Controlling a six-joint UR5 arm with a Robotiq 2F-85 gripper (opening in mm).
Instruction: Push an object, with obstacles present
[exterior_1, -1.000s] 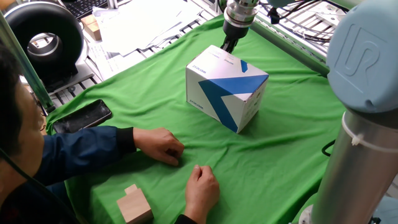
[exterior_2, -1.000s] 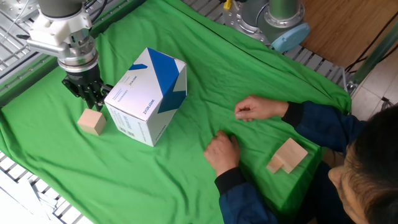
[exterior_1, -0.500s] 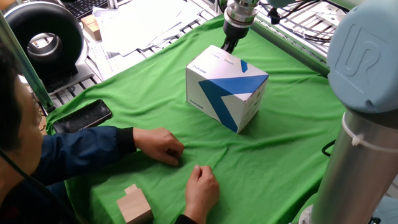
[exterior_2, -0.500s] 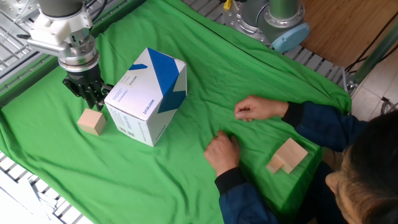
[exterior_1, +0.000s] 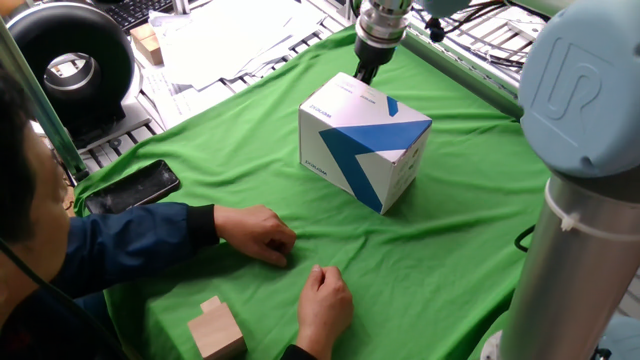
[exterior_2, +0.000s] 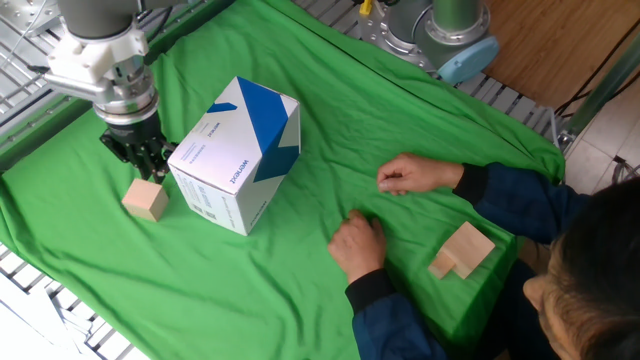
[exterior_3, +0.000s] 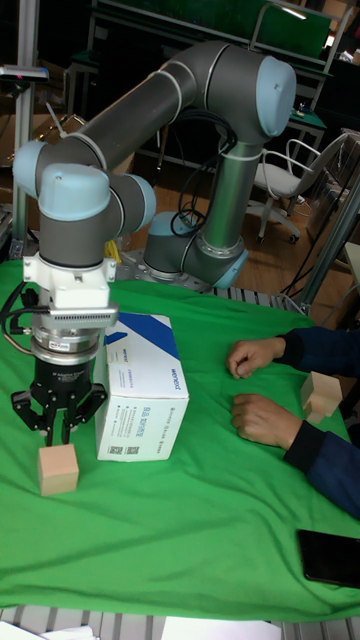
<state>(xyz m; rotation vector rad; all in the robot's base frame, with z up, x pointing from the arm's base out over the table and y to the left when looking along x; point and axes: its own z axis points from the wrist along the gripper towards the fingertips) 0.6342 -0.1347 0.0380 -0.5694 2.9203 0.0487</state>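
One small wooden cube (exterior_2: 146, 198) sits just beside the white box (exterior_2: 237, 153), near the worktop's edge. Your gripper (exterior_2: 141, 166) hangs behind it, fingers apparently clenched and empty; drive low and parallel to the box's face so you never clip it.

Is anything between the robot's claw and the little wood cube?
No. In the other fixed view, the end effector hangs right by the cube, with its fingertips against it.

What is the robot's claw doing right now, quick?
Gripper: fingers close together, holding nothing, right behind the small wooden cube.
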